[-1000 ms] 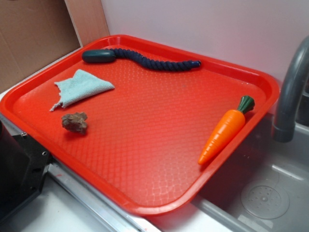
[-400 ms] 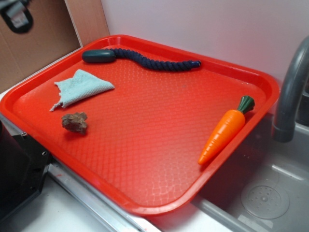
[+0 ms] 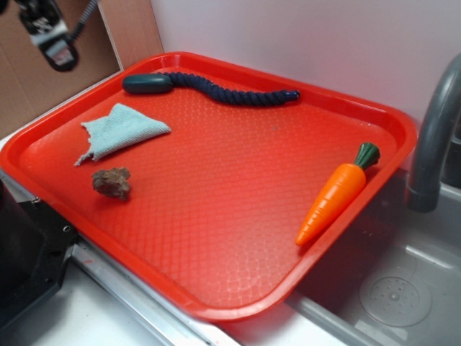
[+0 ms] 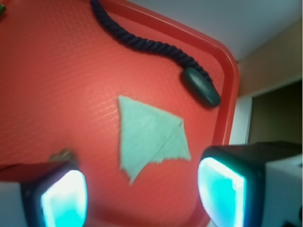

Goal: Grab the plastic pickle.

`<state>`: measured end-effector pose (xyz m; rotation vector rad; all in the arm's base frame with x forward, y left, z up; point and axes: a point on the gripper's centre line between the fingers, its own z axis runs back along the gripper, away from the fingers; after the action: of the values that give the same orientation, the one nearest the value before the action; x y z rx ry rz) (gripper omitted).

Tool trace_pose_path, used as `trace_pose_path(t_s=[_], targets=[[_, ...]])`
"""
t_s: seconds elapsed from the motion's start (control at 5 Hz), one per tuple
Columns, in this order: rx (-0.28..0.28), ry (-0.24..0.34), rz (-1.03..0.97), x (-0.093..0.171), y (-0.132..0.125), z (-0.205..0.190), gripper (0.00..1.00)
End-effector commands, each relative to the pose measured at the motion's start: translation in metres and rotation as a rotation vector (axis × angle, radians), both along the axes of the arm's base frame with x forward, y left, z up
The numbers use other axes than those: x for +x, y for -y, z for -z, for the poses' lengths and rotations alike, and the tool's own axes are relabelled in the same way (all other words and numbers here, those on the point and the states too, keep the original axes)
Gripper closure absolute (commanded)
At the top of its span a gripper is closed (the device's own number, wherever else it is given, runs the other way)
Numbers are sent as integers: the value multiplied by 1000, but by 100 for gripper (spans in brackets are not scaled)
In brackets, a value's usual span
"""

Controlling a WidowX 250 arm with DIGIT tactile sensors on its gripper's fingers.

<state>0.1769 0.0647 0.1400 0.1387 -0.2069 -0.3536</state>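
claw [image 3: 50,36] cropped by exterior frame at 11 o'clock, jaw state unreadable there. Wrist view motion-blurred; brown lump [image 4: 62,154] half hidden behind left finger pad [image 4: 64,198]. Faucet [image 3: 432,137] cut off at 3 o'clock.

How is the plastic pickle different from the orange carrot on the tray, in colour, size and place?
The plastic pickle is dark green all over; the carrot is orange with a green top. The pickle is a short oblong with rounded ends, while the carrot is longer and tapers to a point. The pickle lies in the far left corner touching the navy rope; the carrot lies alone by the right rim. Both rest flat on the red tray.
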Motion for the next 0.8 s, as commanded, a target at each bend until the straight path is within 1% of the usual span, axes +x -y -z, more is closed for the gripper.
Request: trace_pose_path(t_s=[0.0,0.2,0.4,0.6], targets=[[59,92,218,45,-29,30,0],[56,116,291,69,-44,45,0],[73,111,309,86,-54,59,0],[63,59,296,103,-69,80,0]])
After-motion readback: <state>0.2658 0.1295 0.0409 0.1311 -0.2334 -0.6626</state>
